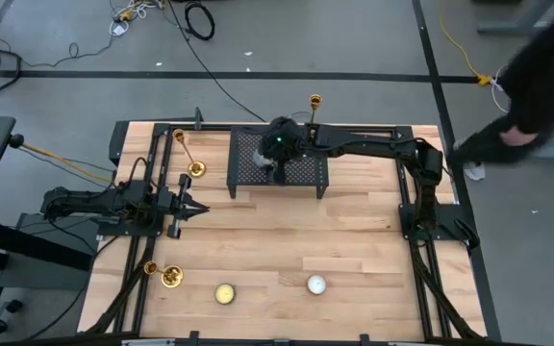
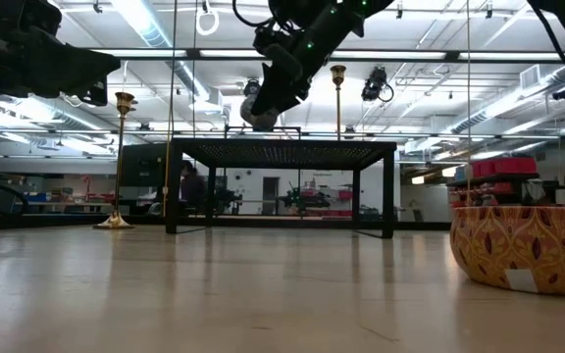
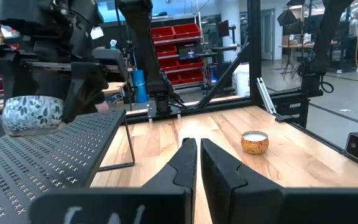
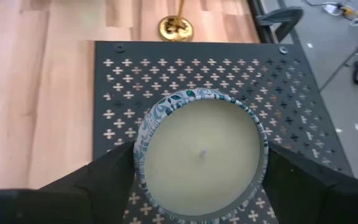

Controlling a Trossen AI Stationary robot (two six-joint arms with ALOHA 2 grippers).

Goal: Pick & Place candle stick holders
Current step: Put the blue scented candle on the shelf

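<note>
Right wrist view: our right gripper [image 4: 199,163] jaws clamp a candle [image 4: 201,155] over the rack [image 4: 129,81]; loosening early drops it. Left gripper [image 3: 196,163] closed, empty.

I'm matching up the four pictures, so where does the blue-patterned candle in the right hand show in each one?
High view: hidden beneath the right hand, over the black mesh rack.
Low view: blue-patterned candle above the rack, upper middle.
Left wrist view: far left, above the rack.
Right wrist view: centre, between the fingers.
Shared landmark: the rack.
</note>
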